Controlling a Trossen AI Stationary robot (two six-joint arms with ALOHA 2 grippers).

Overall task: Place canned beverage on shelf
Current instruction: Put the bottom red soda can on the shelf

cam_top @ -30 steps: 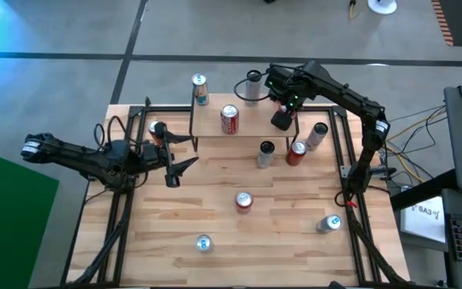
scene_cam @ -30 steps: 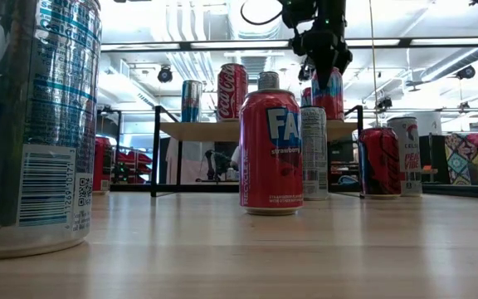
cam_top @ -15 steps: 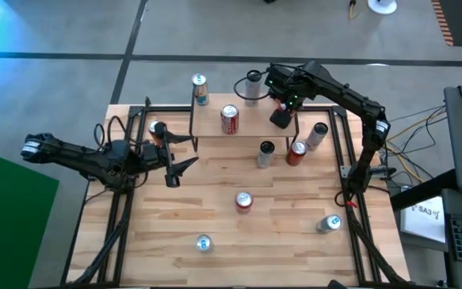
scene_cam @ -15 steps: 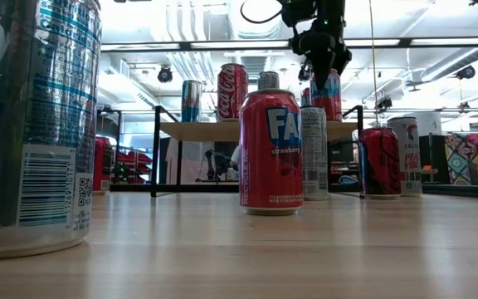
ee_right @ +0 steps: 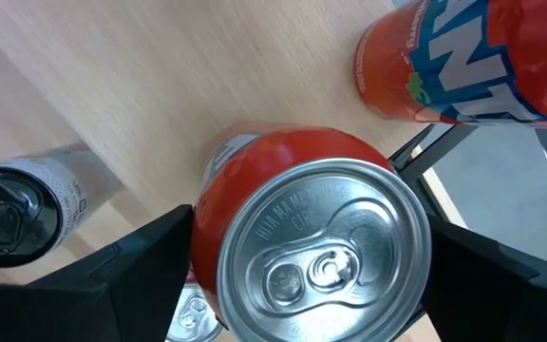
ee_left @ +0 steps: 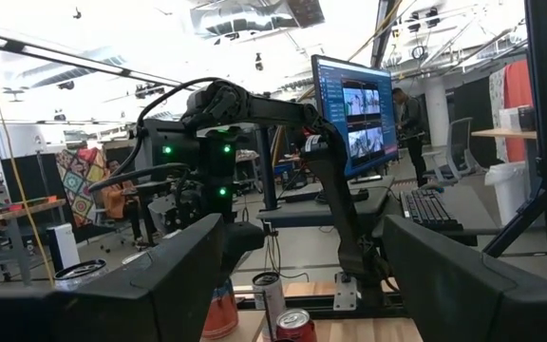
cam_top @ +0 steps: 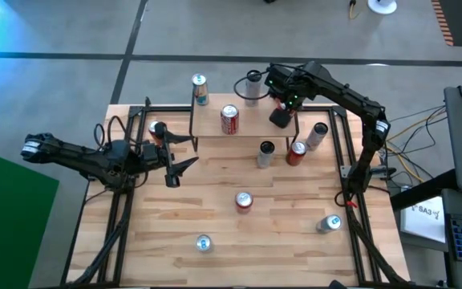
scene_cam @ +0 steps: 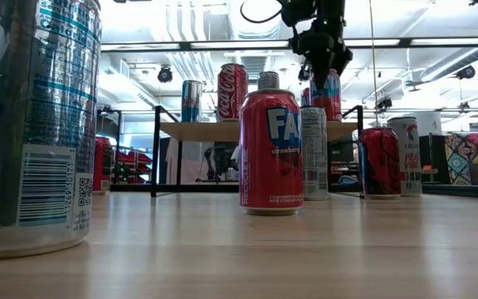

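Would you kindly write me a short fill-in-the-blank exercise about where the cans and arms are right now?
The right gripper is shut on a ____ can.
That can is held over the shelf's ____ end.
The Coca-Cola can stands on the ____.
The left gripper holds ____.

Missing words: red; right; shelf; nothing

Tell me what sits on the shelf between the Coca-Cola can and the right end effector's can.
Only bare plank of the shelf, per the high view, from the Coca-Cola can to the red can in the right end effector.
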